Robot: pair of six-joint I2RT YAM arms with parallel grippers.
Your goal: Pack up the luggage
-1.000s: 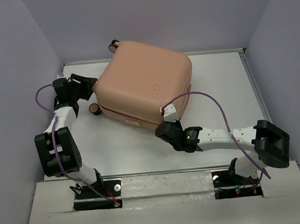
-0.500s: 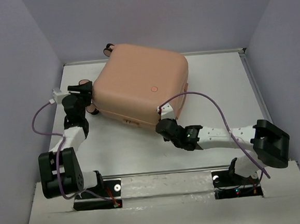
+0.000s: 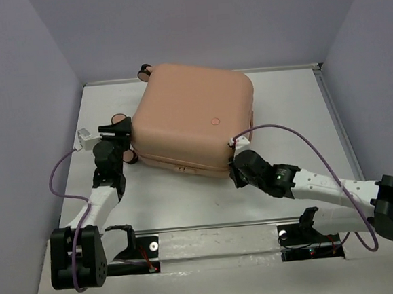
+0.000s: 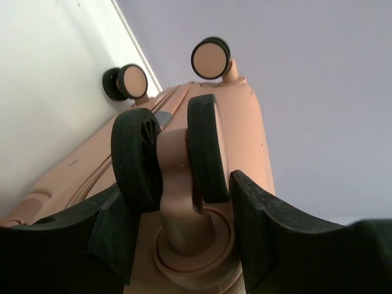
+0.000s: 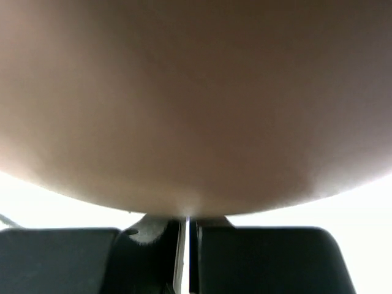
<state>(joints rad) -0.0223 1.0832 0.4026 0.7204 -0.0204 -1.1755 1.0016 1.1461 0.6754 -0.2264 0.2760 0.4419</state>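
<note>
Now: closed luggage (image 3: 192, 113) lying flat, both grippers at its edges.
Left gripper (image 4: 184, 239) jaws apart, straddling a wheel (image 4: 168, 153); right gripper (image 5: 187, 254) pinched together, shell just ahead.

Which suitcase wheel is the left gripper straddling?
The twin black-tyred caster at the luggage's near-left corner sits between the left gripper's open fingers. The two other visible wheels lie farther back, untouched.

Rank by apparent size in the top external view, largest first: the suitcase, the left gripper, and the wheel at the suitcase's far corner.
1. The suitcase, by far the largest.
2. The left gripper, jaws open beside a wheel at the case's left corner.
3. The far-corner wheel, smallest, though it sits farthest from the camera.
</note>
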